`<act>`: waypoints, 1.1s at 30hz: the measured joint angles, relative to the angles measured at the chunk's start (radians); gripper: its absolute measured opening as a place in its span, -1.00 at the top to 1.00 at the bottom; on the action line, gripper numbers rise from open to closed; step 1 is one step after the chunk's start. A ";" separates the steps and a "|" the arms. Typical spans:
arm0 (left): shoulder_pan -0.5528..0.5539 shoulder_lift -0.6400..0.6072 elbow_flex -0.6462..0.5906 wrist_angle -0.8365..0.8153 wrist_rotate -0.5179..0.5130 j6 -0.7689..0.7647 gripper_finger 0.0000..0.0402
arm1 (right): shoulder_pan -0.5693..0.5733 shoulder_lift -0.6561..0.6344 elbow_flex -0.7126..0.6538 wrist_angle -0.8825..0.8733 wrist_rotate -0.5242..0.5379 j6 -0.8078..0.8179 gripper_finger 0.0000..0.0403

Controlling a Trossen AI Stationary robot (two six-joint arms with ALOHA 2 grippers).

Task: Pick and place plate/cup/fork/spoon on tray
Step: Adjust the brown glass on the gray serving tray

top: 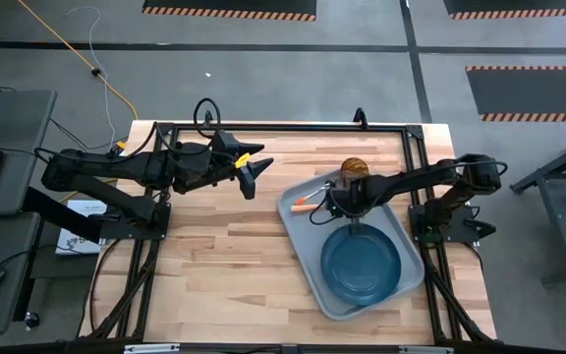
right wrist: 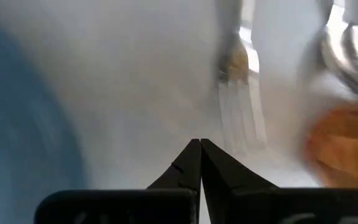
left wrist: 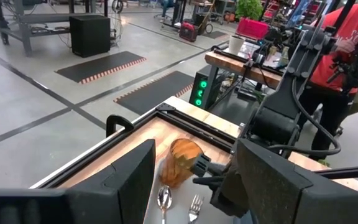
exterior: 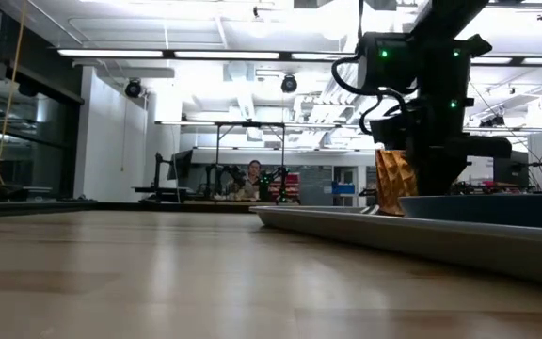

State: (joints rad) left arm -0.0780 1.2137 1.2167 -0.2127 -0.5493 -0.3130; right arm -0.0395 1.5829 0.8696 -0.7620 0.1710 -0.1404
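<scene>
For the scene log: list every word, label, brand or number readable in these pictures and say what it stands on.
"SAM...": partial white lettering on the red shirt of the person in the left wrist view; the rest is cut off.
Papers beside the left arm's base, high view: print too small to read.
Tray, plate, cup, fork, spoon: no lettering visible.
Nothing else readable.

Grey concrete floor; hazard-striped black mats; bright ceiling lights.

Blue plate, amber cup, fork, spoon on tray.
</scene>
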 joint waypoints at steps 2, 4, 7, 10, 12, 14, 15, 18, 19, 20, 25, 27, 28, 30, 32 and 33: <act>0.000 0.000 0.000 0.002 -0.001 0.000 -0.06 | 0.000 0.004 -0.004 -0.002 -0.009 -0.011 1.00; 0.000 0.000 0.000 0.002 -0.007 0.000 -0.06 | -0.001 0.004 -0.004 0.005 0.024 -0.013 1.00; 0.000 0.000 0.000 0.002 -0.011 0.000 -0.06 | -0.001 0.004 -0.003 0.002 0.049 0.003 1.00; 0.000 0.000 0.000 0.002 -0.011 0.000 -0.06 | 0.000 0.003 0.003 -0.021 0.041 0.065 1.00; 0.000 0.000 0.000 0.001 -0.011 0.000 -0.06 | 0.000 -0.008 0.011 -0.050 0.001 0.163 1.00; 0.000 0.000 0.000 0.001 -0.011 0.001 -0.06 | 0.007 -0.036 0.012 -0.050 -0.038 0.256 1.00; 0.000 0.000 0.000 0.001 -0.011 0.001 -0.06 | 0.013 -0.053 0.012 -0.050 -0.040 0.299 1.00; 0.000 0.000 0.000 0.001 -0.011 0.001 -0.06 | 0.029 -0.119 0.010 -0.053 -0.011 0.442 1.00; 0.000 0.000 0.000 0.001 -0.011 0.001 -0.06 | 0.030 -0.146 0.003 -0.048 -0.008 0.495 1.00; 0.000 0.000 0.000 0.001 -0.011 0.001 -0.06 | 0.030 -0.179 -0.010 -0.040 -0.003 0.545 1.00; 0.000 0.000 0.000 0.000 -0.012 0.002 -0.06 | 0.029 -0.353 -0.143 0.063 0.001 0.815 1.00; 0.000 0.000 0.000 0.000 -0.012 0.002 -0.06 | 0.033 -0.411 -0.207 0.108 -0.003 0.936 1.00; 0.000 0.000 0.000 0.000 -0.012 0.002 -0.06 | 0.035 -0.434 -0.234 0.136 -0.003 0.993 1.00; 0.000 0.000 0.000 0.000 -0.012 0.002 -0.06 | 0.042 -0.467 -0.274 0.185 0.002 1.080 1.00; 0.000 0.000 0.000 0.000 -0.012 0.002 -0.06 | 0.048 -0.480 -0.295 0.206 0.021 1.131 1.00; 0.000 0.000 0.000 0.001 -0.012 0.002 -0.06 | 0.049 -0.479 -0.296 0.206 0.030 1.136 1.00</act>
State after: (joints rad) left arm -0.0780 1.2137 1.2167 -0.2117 -0.5610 -0.3112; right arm 0.0095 1.1044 0.5732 -0.5556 0.2012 0.9953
